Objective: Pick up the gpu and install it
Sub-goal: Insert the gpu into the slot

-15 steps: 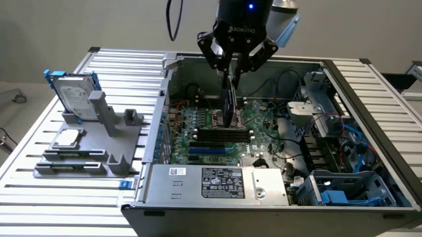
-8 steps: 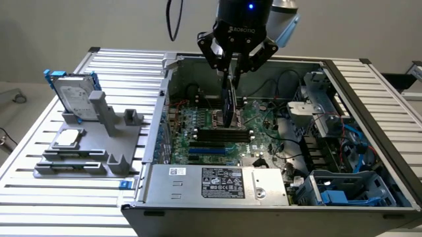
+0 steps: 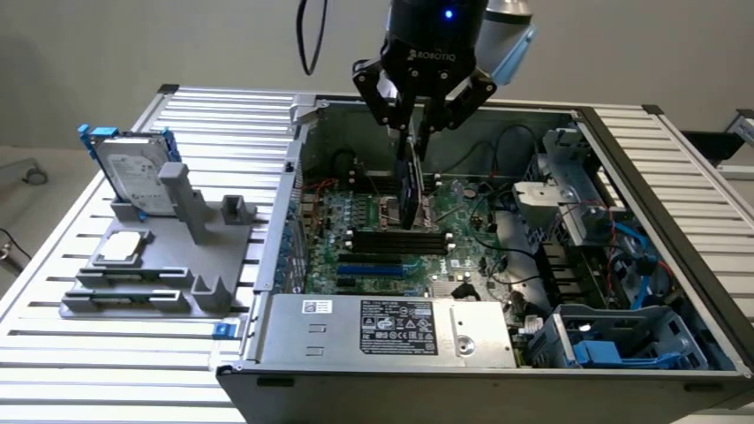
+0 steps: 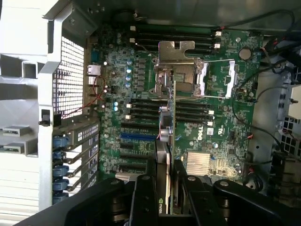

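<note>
Standing on the fixture point(image 3: 132, 300) at the exterior view's left are a hard drive point(image 3: 127, 172) and a chip point(image 3: 123, 248). Right of these, over the open case point(image 3: 471, 393), the gripper point(image 3: 415, 131) has its fingers point(image 4: 143, 197) clamped on the gpu point(image 3: 410, 190). The card hangs upright and edge-on between them, above the motherboard point(image 3: 365, 221). Whether it touches the board I cannot tell.

The gpu point(image 3: 410, 190) looks matt black plastic, the case point(image 3: 282, 331) dull grey metal.
</note>
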Tool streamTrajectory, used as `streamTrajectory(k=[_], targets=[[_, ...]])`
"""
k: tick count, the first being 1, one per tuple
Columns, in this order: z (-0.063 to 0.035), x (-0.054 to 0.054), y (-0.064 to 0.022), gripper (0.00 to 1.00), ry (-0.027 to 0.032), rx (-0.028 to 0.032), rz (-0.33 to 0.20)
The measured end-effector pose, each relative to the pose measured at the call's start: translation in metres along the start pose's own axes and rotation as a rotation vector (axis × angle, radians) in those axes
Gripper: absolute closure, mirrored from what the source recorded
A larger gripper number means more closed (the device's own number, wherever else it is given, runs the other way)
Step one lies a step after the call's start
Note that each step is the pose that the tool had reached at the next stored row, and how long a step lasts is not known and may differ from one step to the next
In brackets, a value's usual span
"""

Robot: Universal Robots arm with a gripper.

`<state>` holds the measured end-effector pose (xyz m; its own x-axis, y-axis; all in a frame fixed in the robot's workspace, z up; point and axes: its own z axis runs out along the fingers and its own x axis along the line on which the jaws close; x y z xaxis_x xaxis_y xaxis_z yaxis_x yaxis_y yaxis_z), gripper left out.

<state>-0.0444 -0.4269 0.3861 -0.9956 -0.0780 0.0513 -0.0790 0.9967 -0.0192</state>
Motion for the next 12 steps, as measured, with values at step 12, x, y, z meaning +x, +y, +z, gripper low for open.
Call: streamTrajectory(k=[12], targets=[[0.0115, -0.001, 0.0002, 0.74, -0.0052, 0.0074, -0.217]])
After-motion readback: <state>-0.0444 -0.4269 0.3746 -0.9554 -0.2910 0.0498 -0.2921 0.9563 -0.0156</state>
